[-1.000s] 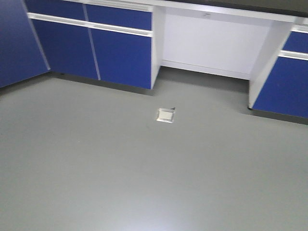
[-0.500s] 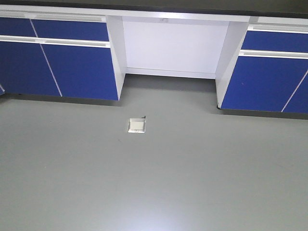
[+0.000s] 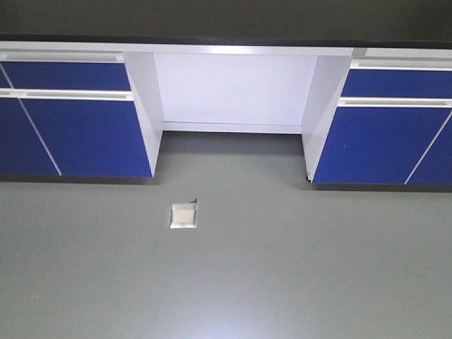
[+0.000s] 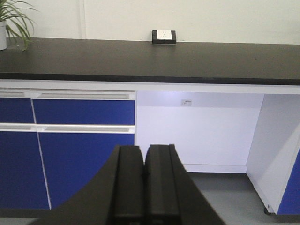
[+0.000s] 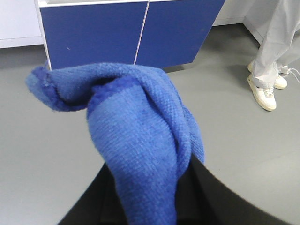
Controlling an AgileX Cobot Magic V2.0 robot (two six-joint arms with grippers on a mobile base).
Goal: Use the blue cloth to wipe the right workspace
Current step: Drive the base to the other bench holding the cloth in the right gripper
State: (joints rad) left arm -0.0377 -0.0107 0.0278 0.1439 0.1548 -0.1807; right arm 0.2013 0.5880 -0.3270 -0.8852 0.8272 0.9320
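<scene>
A blue cloth point(image 5: 136, 136) fills the middle of the right wrist view, bunched and folded over. My right gripper point(image 5: 150, 187) is shut on the blue cloth and holds it in the air above the grey floor; its fingertips are hidden by the cloth. My left gripper point(image 4: 144, 154) is shut with its two black fingers pressed together and nothing between them. It points at the counter's knee space. Neither gripper shows in the front view. The black worktop point(image 4: 150, 58) shows in the left wrist view.
Blue cabinets point(image 3: 78, 134) and a white knee recess point(image 3: 233, 92) stand ahead under the black worktop. A metal floor box point(image 3: 183, 215) sits in the grey floor. A wall socket point(image 4: 164, 36) and a plant point(image 4: 11, 21) are on the counter. A person's legs point(image 5: 274, 51) stand at the right.
The front view has swung: the cabinets and floor box shifted left and the counter now sits square and centred. No gripper shows in the earlier frames.
</scene>
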